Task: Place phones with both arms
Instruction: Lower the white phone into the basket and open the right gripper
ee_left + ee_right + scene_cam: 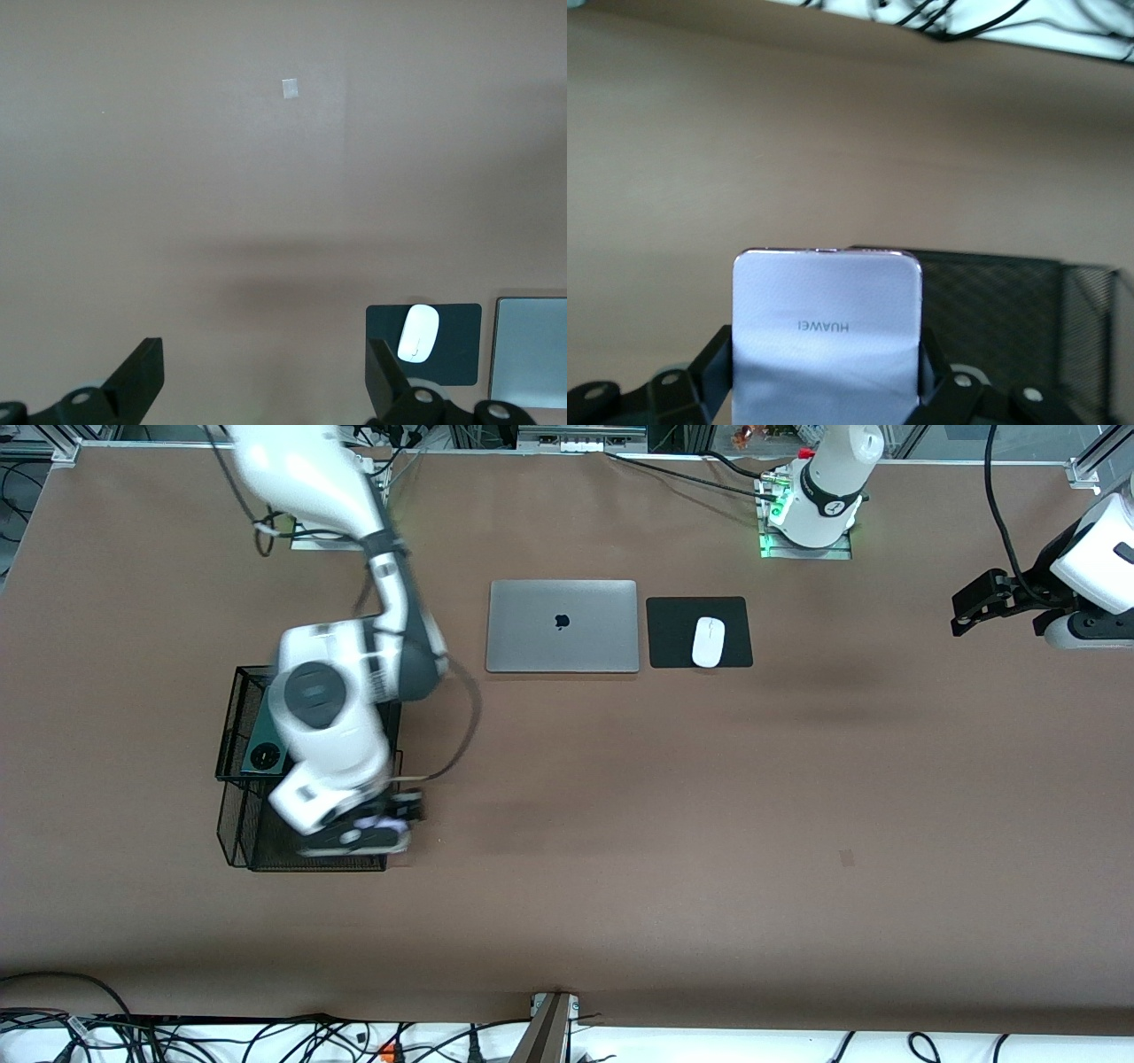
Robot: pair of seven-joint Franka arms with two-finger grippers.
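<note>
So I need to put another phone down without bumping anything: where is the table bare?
Bare brown table runs nearer the camera than the laptop and mouse pad, toward the left arm's end, where the open left gripper waits. It is crowded at the wire basket: the right gripper holds the lilac phone over it, beside the green phone.

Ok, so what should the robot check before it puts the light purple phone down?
1. Grip: right end effector is shut on the lilac-white phone, one finger on each side edge. Ok.
2. Position: in the front view the right end effector is over the edge of the black mesh basket. Ok.
3. Space in the nearer compartment: hidden under the arm. Cannot tell.
4. Dark-green phone already lies in the basket's farther compartment. Ok.
5. Left end effector is open, empty, waiting over bare table at its own end, away from the basket. Ok.
6. Black phone: not seen in any view. Cannot tell.
</note>
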